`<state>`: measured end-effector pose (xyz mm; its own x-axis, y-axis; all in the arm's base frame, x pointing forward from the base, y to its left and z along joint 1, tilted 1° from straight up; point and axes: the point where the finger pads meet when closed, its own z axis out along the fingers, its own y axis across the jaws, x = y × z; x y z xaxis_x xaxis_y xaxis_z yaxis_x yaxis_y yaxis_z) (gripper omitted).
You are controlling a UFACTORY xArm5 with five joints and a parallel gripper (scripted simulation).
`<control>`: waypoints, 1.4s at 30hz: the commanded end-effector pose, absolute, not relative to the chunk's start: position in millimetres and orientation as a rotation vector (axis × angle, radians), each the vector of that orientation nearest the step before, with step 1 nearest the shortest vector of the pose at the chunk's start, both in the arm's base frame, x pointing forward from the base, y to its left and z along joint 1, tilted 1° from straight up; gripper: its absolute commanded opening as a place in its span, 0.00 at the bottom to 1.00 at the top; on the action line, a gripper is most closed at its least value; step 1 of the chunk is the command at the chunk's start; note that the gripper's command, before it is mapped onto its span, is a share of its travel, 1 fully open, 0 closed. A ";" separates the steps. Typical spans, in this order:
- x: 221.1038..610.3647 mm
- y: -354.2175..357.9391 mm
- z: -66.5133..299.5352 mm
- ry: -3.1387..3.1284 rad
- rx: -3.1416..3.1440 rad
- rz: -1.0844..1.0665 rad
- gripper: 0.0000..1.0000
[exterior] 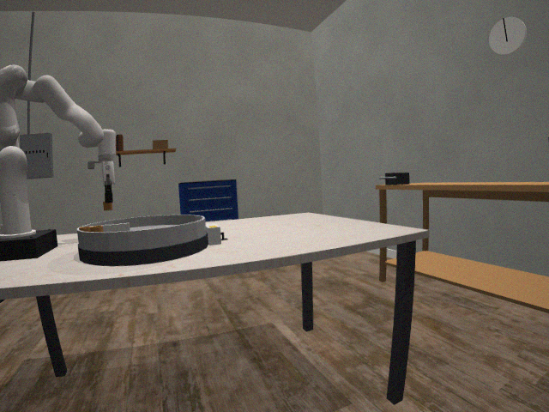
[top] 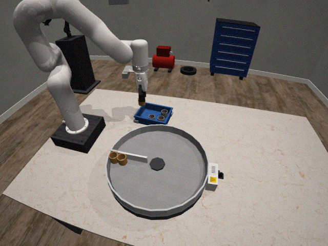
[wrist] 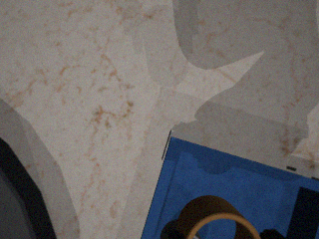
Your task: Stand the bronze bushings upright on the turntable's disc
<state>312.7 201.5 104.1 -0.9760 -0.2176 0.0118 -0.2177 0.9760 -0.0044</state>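
Observation:
My gripper (top: pixel 142 101) (exterior: pixel 107 203) is shut on a bronze bushing (top: pixel 142 102) (exterior: pixel 107 205) (wrist: pixel 214 218) and holds it high above the left end of the blue crate (top: pixel 143 116) (wrist: pixel 239 179). Three steel bushings (top: pixel 164 112) (top: pixel 151 116) (top: pixel 160 118) stand in the crate. Two bronze bushings (top: pixel 113 157) (top: pixel 122 159) stand upright on the turntable's grey disc (top: pixel 164 185) at its left edge, against a white bar (top: pixel 135 155). The dark hub (top: pixel 157 163) sits at the disc's centre.
The turntable's raised rim (top: pixel 159 210) (exterior: pixel 146 234) rings the disc. A small white control box (top: pixel 212 177) sits at its right. The arm's black base (top: pixel 79 133) stands on the table at the left. A blue cabinet (top: pixel 232 47) and a red compressor (top: pixel 163 59) stand on the floor behind.

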 end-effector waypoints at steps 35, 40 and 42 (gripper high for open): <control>393.3 -106.2 110.3 -3.132 0.345 0.006 0.00; 403.2 -144.6 110.8 -3.134 0.346 0.009 0.00; 407.0 -159.3 111.1 -3.134 0.346 0.009 0.00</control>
<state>392.4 -123.4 111.1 -0.9768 -0.2136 -0.0141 -0.2136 0.9769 -0.0081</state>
